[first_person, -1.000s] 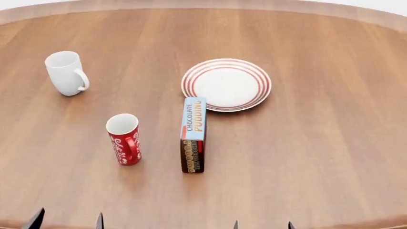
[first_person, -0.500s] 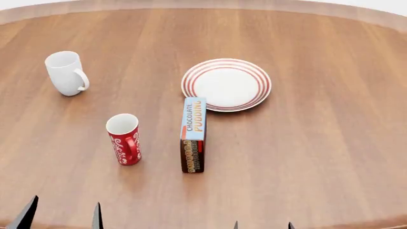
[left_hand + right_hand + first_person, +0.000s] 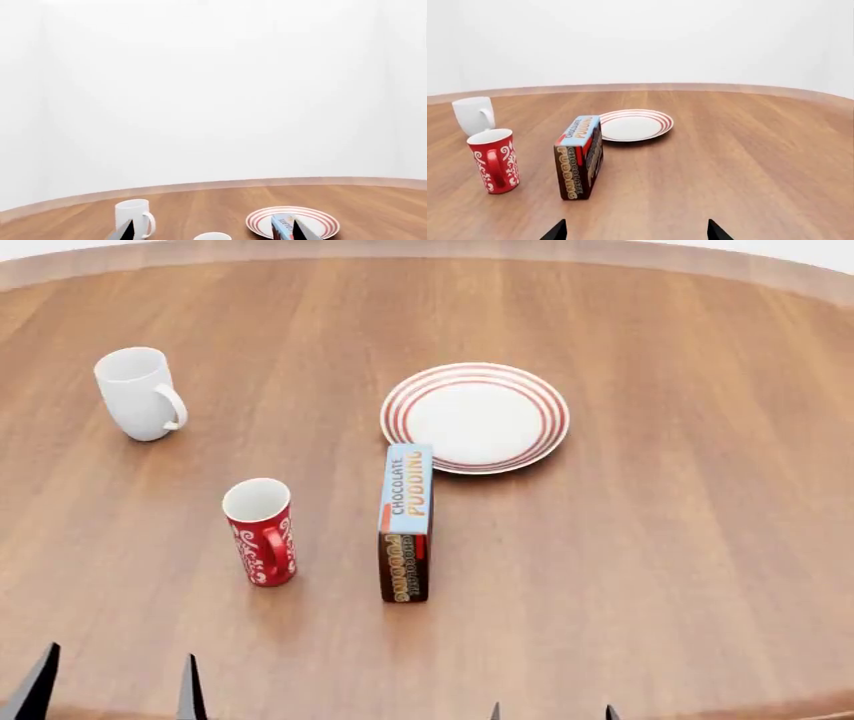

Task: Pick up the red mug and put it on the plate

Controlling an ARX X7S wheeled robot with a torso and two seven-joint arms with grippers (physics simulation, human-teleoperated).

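The red mug (image 3: 262, 531) with white swirls stands upright on the wooden table, handle toward me; it also shows in the right wrist view (image 3: 493, 160), and only its white rim shows in the left wrist view (image 3: 212, 236). The plate (image 3: 475, 417) with red rings lies flat beyond it, seen too in the right wrist view (image 3: 635, 124) and the left wrist view (image 3: 317, 220). My left gripper (image 3: 112, 685) is open and empty at the near table edge, left of and short of the mug. My right gripper (image 3: 550, 711) is open and empty at the near edge.
A chocolate pudding box (image 3: 407, 520) stands on edge between the mug and the plate, its far end short of the plate's rim. A plain white mug (image 3: 139, 393) stands at the far left. The round table (image 3: 667, 540) ends close to both grippers.
My left gripper has risen further into the head view and shifted slightly left. The right gripper and all objects have not moved.
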